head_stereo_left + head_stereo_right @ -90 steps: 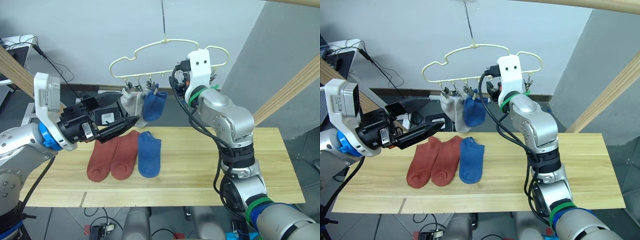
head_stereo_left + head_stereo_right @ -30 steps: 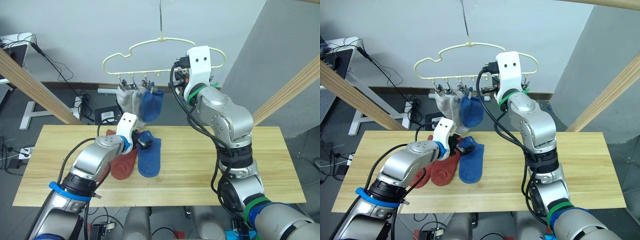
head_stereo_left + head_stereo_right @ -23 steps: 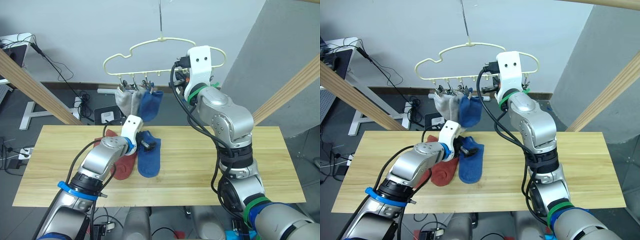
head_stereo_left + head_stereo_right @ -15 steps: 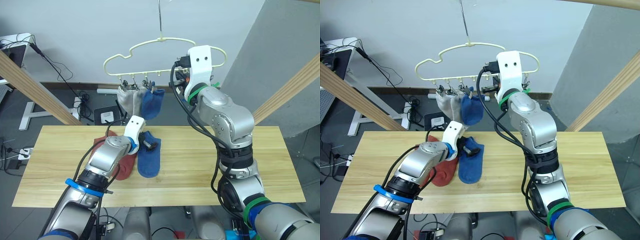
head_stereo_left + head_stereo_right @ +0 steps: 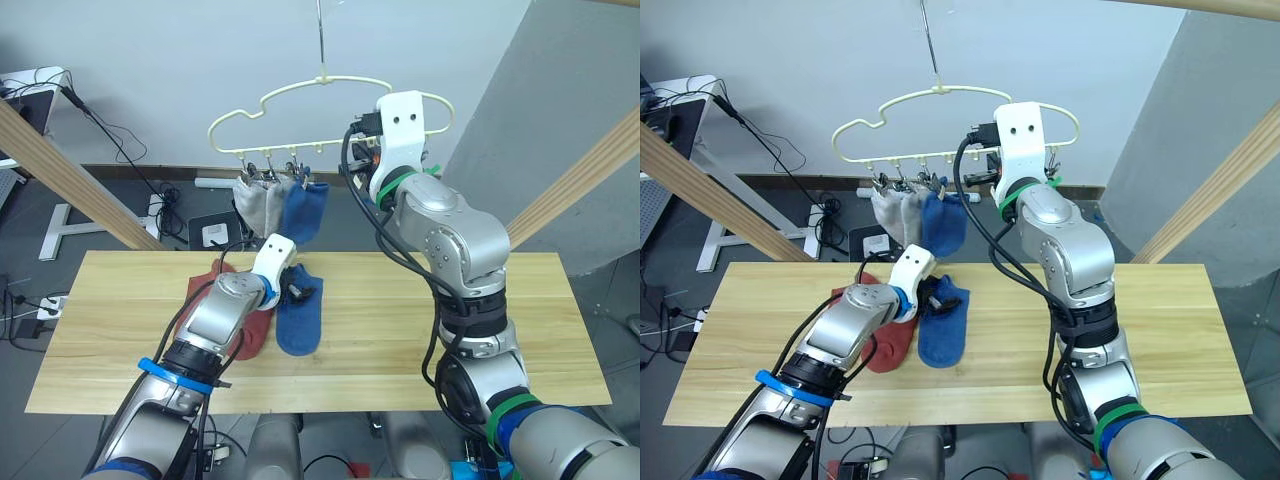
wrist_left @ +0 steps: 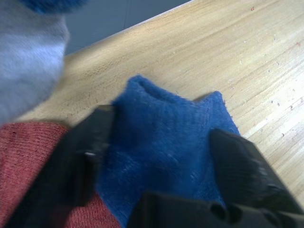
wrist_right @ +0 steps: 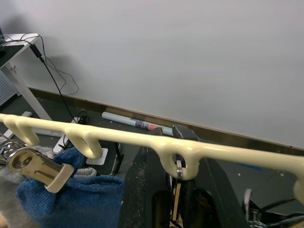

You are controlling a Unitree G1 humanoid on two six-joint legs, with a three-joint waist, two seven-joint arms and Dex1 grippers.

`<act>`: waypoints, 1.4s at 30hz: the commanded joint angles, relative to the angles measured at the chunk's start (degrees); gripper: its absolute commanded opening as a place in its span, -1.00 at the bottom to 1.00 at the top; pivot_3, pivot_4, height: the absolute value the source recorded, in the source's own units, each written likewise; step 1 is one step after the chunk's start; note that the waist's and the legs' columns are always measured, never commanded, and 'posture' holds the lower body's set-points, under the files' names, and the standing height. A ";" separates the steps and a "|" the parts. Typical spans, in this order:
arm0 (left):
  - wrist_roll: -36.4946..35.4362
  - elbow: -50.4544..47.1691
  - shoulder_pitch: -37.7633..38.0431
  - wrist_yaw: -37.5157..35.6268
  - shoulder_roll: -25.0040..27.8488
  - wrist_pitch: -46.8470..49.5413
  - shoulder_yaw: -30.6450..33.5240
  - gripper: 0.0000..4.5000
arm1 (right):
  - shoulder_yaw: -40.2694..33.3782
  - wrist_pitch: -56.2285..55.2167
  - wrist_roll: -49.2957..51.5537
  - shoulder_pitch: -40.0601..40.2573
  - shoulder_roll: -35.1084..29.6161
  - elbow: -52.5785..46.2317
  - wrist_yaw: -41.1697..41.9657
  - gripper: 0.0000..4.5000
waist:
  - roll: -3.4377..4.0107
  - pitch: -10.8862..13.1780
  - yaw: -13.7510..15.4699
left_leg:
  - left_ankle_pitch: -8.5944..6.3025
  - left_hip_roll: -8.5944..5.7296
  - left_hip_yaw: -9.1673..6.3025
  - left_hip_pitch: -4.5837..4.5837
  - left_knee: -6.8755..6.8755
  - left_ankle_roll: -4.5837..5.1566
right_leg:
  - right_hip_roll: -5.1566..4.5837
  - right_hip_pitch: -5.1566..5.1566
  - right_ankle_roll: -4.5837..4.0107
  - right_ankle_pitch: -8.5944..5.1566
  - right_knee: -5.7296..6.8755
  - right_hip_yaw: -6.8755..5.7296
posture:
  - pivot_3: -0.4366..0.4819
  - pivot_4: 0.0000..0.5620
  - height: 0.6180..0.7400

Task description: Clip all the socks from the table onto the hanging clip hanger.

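The pale yellow clip hanger (image 5: 325,77) hangs above the table (image 5: 420,320). Two grey socks (image 5: 252,203) and a blue sock (image 5: 306,212) are clipped to it. On the table lie two rust-red socks (image 5: 252,335), partly under my left arm, and a blue sock (image 5: 298,320). My left gripper (image 5: 298,287) is open at that blue sock's cuff (image 6: 164,140), a finger (image 6: 85,161) on each side. My right gripper (image 5: 362,150) is raised at the hanger's bar (image 7: 118,137), shut on a hanging clip (image 7: 178,173).
Thick wooden poles slant down at the left (image 5: 70,180) and right (image 5: 580,180) of the table. Behind the table are a white wall, floor cables and a desk (image 5: 30,85) at the far left.
My left arm has come down from beside the hanger to the table and has settled its fingers around the blue sock's cuff. The right arm has stayed at the hanger.
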 commanded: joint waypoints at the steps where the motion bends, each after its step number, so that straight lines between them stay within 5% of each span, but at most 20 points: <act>1: 1.01 0.69 1.72 -1.68 -0.48 0.21 -1.97 0.09 | -0.37 -0.25 -0.20 -0.88 0.38 -3.63 -0.35 -1.00 | 0.00 0.00 -0.01 | 0.00 0.00 0.00 0.00 0.00 0.00 | 0.00 0.00 0.00 0.00 0.00 0.00 | -0.44 0.31 1.00; 10: 2.09 0.89 1.90 -2.72 -1.04 -0.13 -1.59 -0.98 | -0.35 -0.06 -0.28 -0.78 0.37 -3.77 -0.47 -1.00 | 0.00 0.00 -0.03 | 0.00 0.00 0.00 0.00 0.00 0.00 | 0.00 0.00 0.00 0.00 0.00 0.00 | -0.44 0.31 1.00; 19: -1.55 -5.33 3.77 -3.87 -1.07 1.70 2.95 -0.98 | -1.06 1.83 0.46 -1.26 0.47 -4.15 -0.26 -1.00 | 0.00 0.00 -0.15 | 0.00 0.01 -0.01 0.00 -0.01 0.00 | 0.00 0.00 0.00 0.00 -0.02 -0.01 | -0.44 0.32 1.00; 30: -15.46 -15.28 2.35 -4.36 -8.20 5.59 14.94 -0.98 | -4.64 7.23 1.65 -3.68 1.86 -5.38 -0.64 -1.00 | 0.05 0.05 -0.37 | 0.00 0.01 -0.02 -0.02 -0.01 0.00 | 0.00 0.01 0.00 0.00 -0.03 -0.02 | -0.45 0.34 1.00; 42: -15.84 -9.96 -4.03 -3.41 -12.95 1.09 13.56 -0.98 | -6.27 9.28 1.42 -4.79 3.28 -5.13 -1.00 -1.00 | 0.05 0.06 -1.07 | 0.00 -0.01 0.00 -0.02 -0.01 0.00 | 0.01 0.01 0.00 0.00 -0.04 -0.01 | -0.49 0.33 1.00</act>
